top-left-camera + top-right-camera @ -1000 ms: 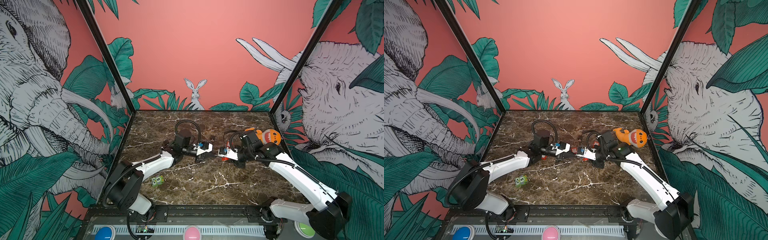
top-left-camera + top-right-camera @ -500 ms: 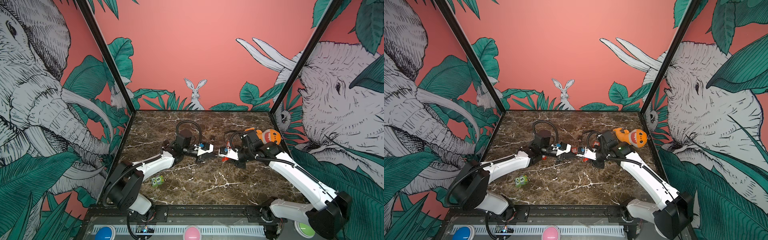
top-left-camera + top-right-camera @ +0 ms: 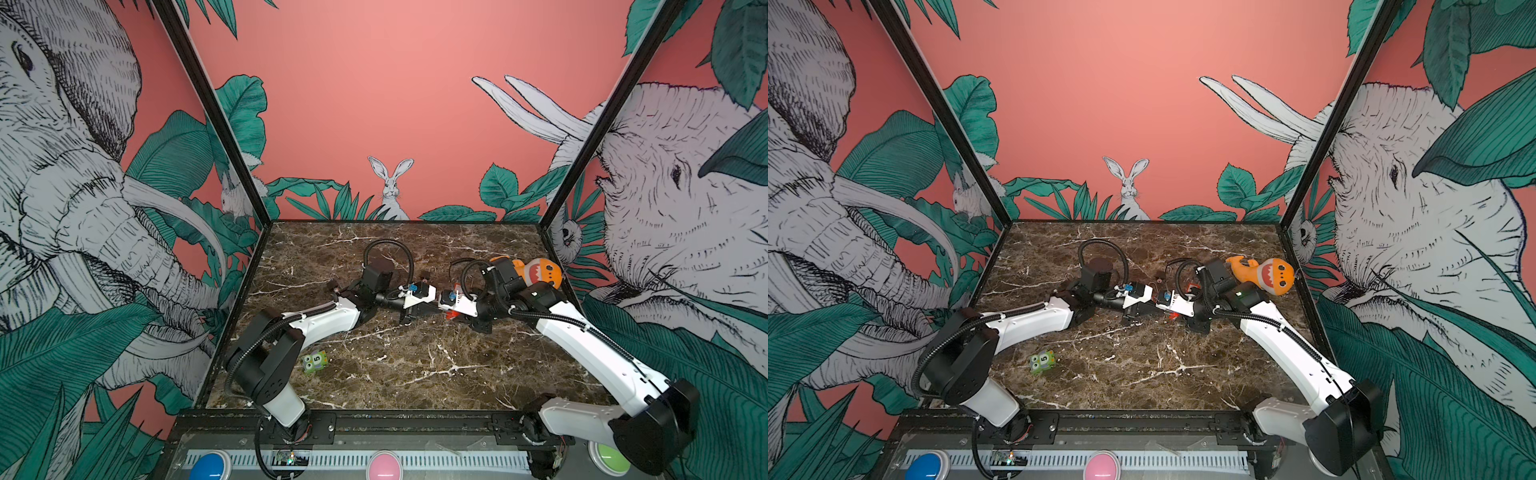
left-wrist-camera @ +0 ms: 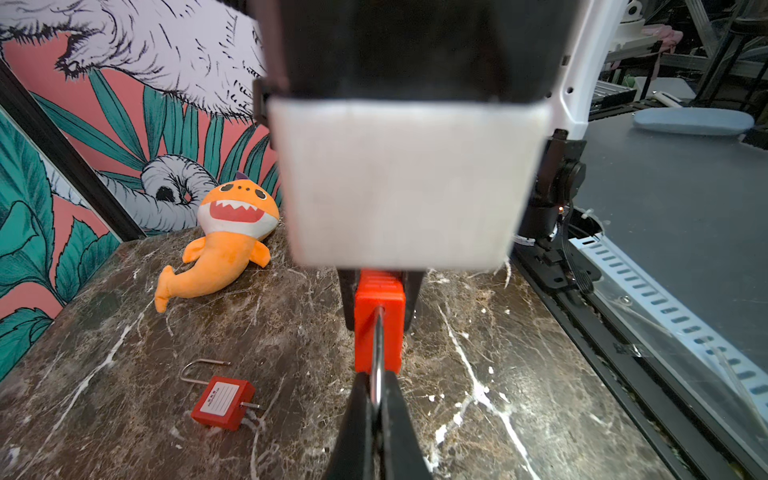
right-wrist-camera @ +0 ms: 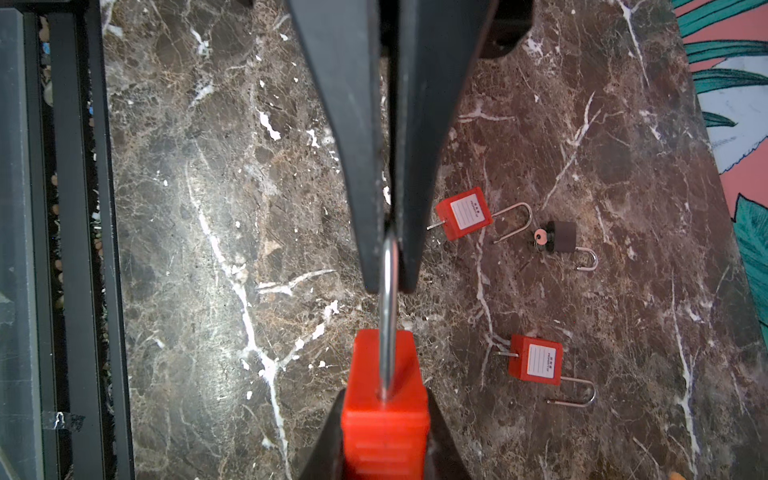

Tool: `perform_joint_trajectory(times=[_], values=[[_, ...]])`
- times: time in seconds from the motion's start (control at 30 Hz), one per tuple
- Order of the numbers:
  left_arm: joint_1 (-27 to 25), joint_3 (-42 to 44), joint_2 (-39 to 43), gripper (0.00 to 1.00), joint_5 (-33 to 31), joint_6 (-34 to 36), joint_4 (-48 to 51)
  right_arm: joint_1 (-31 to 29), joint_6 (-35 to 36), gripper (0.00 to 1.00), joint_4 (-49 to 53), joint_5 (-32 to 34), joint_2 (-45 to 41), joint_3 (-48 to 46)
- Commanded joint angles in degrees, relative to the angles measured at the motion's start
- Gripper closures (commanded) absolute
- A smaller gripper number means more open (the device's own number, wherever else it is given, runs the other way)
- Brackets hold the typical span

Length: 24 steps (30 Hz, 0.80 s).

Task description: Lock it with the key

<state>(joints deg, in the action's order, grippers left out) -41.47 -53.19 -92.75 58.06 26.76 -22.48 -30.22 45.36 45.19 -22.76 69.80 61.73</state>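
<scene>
Now, from the front edge in: leaves the green number block [image 3: 315, 361] alone on the marble table [image 3: 415, 386], same spot as a second ago; then mid-table, the real action; has nudged the left gripper [image 4: 376, 386] a touch closer to the right gripper [image 5: 384, 405] over the last second, and squeezed the right a shade tighter; pinches the steel shackle [image 5: 390, 291] fully closed with the left, clamps the red body of the padlock [image 5: 384, 370] with the right, so grips both ends, mid-table between the two arms; reads as pressing shackle into body, the closing half of the job; cannot tell if clicked home; cannot spot a key in this lock either, hides the keyhole end between the right fingers [image 5: 324, 457], so probably leaves a key turn to settle; carries the long axis along the line from gripper to gripper, crosswise on the table, shackle end pointing to the left arm's side, body end to the right's; shows the loop edge-on to both wrist cameras; beyond, ignores a red spare [image 5: 463, 214] and a second red spare [image 5: 536, 361], shackles swung open, plus a dark spare [image 5: 563, 241] with a pink key [image 5: 541, 237] in it; farthest back, at the right wall, passes over the orange plush shark [image 3: 536, 272]
</scene>
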Motion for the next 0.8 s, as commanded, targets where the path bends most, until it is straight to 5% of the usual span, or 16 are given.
perform_joint_trajectory(times=[0.0, 0.27, 0.47, 0.63, 0.77], values=[[-2.8, -0.6, -1.9, 1.0, 0.1, -5.1, -6.5, -1.5, 0.2, 0.96, -13.7, -10.9, 1.6, 3.9], [-1.2, -2.1, -3.3, 1.0, 1.1, -11.1, -11.4, 1.2, -0.5, 0.91, -13.5, -12.8, 0.2, 2.9], [-0.1, -2.3, -4.5, 1.0, 2.5, -15.1, -15.8, 3.8, 0.6, 0.63, -8.5, -10.6, -1.8, 3.5], [3.2, -1.3, -6.3, 1.0, 2.3, -25.2, -29.6, 7.0, 1.9, 0.39, 2.4, -10.8, -2.5, 7.2], [4.5, -2.1, -8.5, 1.0, 2.2, -33.5, -41.0, 10.0, -1.2, 0.37, 7.1, -12.0, -4.1, 10.6]])
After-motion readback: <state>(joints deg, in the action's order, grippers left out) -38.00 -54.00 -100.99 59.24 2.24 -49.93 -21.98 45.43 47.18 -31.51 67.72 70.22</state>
